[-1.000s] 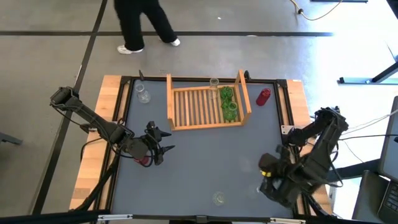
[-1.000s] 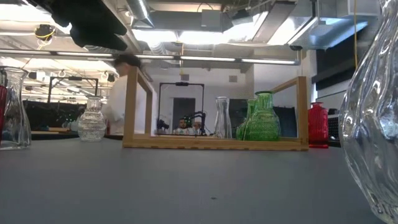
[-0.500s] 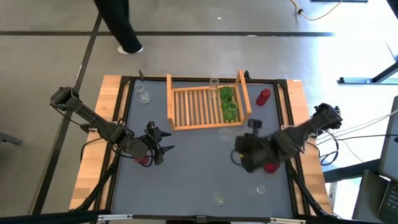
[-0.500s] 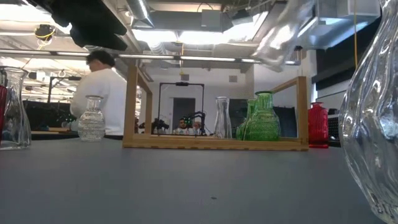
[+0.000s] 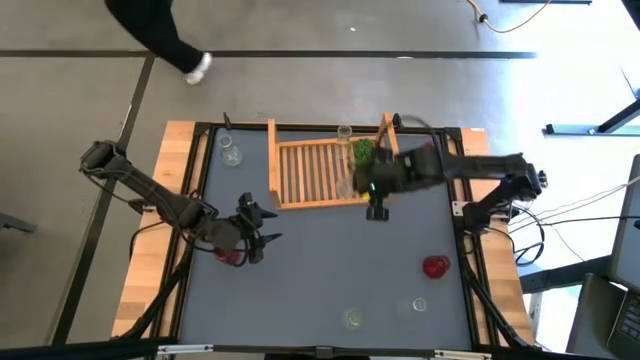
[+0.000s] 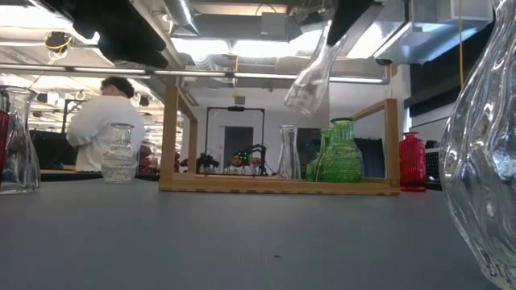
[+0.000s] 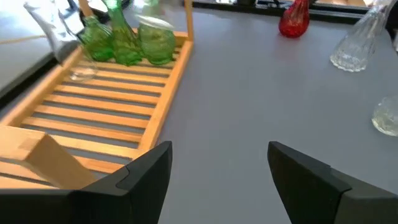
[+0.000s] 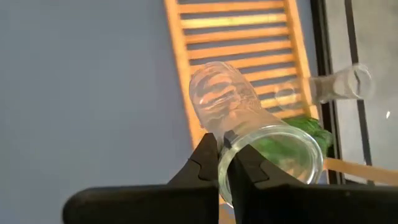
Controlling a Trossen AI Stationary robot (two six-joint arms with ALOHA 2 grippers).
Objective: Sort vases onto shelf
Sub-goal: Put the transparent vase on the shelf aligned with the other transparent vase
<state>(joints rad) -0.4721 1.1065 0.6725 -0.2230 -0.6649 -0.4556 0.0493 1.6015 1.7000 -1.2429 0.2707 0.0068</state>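
Observation:
My right gripper (image 5: 366, 186) is shut on a clear glass vase (image 8: 233, 115) and holds it in the air over the near right corner of the wooden shelf (image 5: 320, 172). The vase also shows in the low view (image 6: 310, 76), tilted. Green vases (image 5: 365, 152) and a clear vase (image 5: 345, 132) stand on the shelf's right end. My left gripper (image 5: 262, 228) is open and empty at the table's left, beside a red vase (image 5: 232, 257). My right gripper pinches the rim of the clear vase's mouth (image 8: 225, 144), one finger inside the mouth and one outside. The vase is lifted clear. It hangs tilted below the gripper, bottom end lowest (image 6: 300, 101).
A red vase (image 5: 435, 266) and two clear vases (image 5: 352, 318) (image 5: 418, 305) stand on the near right of the table. A clear vase (image 5: 230, 152) stands at the far left, and another red one (image 6: 411, 161) stands right of the shelf. A person walks behind the table.
My right gripper has swung from the table's near right corner toward the far edge, to the shelf. It carries the clear vase, now lifted clear and tilted. The person behind the table has walked toward the left.

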